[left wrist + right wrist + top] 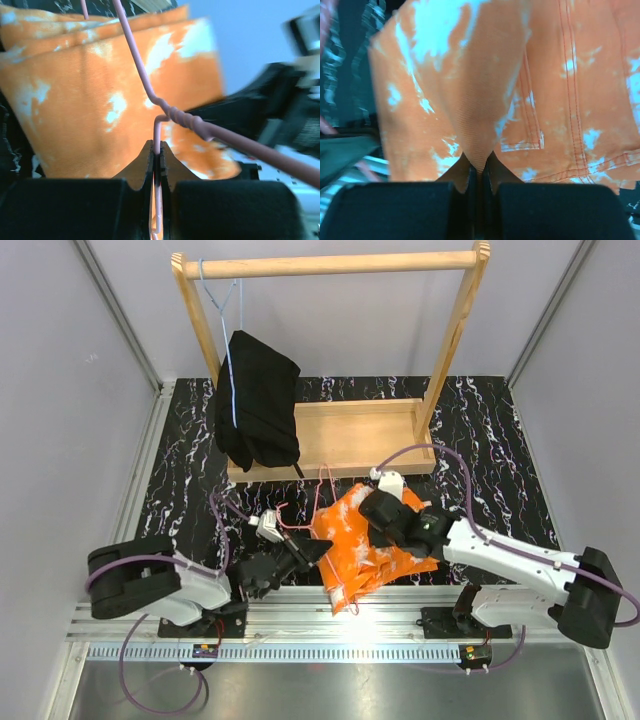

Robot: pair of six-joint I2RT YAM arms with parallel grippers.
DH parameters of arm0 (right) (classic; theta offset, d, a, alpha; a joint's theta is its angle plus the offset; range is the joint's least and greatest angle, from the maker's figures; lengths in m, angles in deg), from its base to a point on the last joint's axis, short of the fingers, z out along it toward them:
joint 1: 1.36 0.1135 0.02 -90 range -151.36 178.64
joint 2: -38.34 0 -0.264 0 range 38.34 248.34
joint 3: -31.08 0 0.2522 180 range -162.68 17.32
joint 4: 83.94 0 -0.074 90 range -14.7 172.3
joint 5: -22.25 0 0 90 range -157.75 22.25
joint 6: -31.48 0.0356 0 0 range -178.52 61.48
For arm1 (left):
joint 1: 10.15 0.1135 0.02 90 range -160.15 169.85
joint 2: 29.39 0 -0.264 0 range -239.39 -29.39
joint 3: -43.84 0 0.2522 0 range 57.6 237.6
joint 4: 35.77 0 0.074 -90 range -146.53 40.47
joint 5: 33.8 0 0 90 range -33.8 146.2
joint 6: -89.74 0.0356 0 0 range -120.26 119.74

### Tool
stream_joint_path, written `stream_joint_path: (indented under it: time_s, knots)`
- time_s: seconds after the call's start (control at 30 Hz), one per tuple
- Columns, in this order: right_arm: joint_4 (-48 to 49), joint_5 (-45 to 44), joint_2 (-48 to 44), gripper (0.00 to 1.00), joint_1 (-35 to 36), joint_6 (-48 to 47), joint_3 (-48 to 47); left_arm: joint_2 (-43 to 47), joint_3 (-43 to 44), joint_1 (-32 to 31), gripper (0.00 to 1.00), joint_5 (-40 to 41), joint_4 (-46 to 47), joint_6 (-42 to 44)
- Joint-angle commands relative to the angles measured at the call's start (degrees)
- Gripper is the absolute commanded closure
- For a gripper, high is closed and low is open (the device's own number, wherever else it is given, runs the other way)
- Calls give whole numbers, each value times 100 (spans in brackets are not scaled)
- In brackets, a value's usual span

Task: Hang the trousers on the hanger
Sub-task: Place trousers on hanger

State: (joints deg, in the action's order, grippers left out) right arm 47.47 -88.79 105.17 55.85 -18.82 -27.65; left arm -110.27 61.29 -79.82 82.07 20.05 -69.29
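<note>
Top external view: the trousers [365, 540] lie bunched in a folded heap on the black, white-veined worktop [500, 440]. They sit at its near edge between the two arms, just on the near side of the wooden rack's base [350, 435]. The pink wire hanger [322, 490] is at the left side of the heap, and its thin wire rises from the left fingers [312, 552] toward the base board. The right arm reaches in from the right, and its black wrist [388, 512] rests over the top of the orange cloth.

Left wrist view: the left fingers [137, 167] are pressed together on a thin pink strand of the hanger [145, 80]. The twisted neck of the wire is just above their tips. One strand runs up and away across the orange-and-white cloth [90, 100], and another runs off to the right. Whether the wire passes through the trousers or only lies against them cannot be told.

Right wrist view: the right fingers [462, 175] are clamped on a raised fold of the trousers [485, 115]. A stitched seam and pocket edge lie to the right of the fold.

On the far left of the rack's top bar [330, 262], a black garment [258, 410] hangs from a light-blue wire hanger [232, 350], well apart from the trousers.
</note>
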Motion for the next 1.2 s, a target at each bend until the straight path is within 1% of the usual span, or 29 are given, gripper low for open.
stream_joint_path:
  time_s: [0.0,0.03,0.1,0.13,0.23,0.4,0.67,0.8,0.83,0.97,1.03,1.17]
  knots:
    - [-559,-383,-47,100,-61,-454,-1124,702,413,32,100,594,-1391,170]
    - [-664,-418,5,100,-70,-489,-1267,853,527,32,100,656,-2160,241]
    - [-867,-498,58,100,-87,-613,-1584,1267,852,24,100,866,-2850,468]
    - [-911,-533,102,100,-113,-648,-1672,1398,1027,24,100,937,-3454,540]
    - [-1113,-647,164,100,-175,-745,-1936,1847,1222,24,100,1218,-4309,768]
    - [-1395,-744,33,100,-412,-894,-2200,2331,1258,24,100,1526,-5198,769]
    - [-1817,-876,-389,100,-851,-1026,-2183,2463,1380,24,100,1737,-5648,813]
    - [-1931,-815,-618,100,-1255,-1087,-2007,2516,1591,24,100,1773,-6025,839]
    - [-1922,-788,-644,100,-1456,-1114,-1955,2542,1635,24,100,1790,-6087,848]
    - [-1694,-455,-662,100,-2002,-1280,-1578,2735,1881,-20,100,1843,-6377,1128]
    - [-1580,-340,-583,100,-2309,-1281,-1445,2727,2162,-143,100,1904,-6571,1278]
    - [-1483,-173,-408,100,-2697,-1220,-1085,2630,2689,-345,100,1966,-6782,1787]
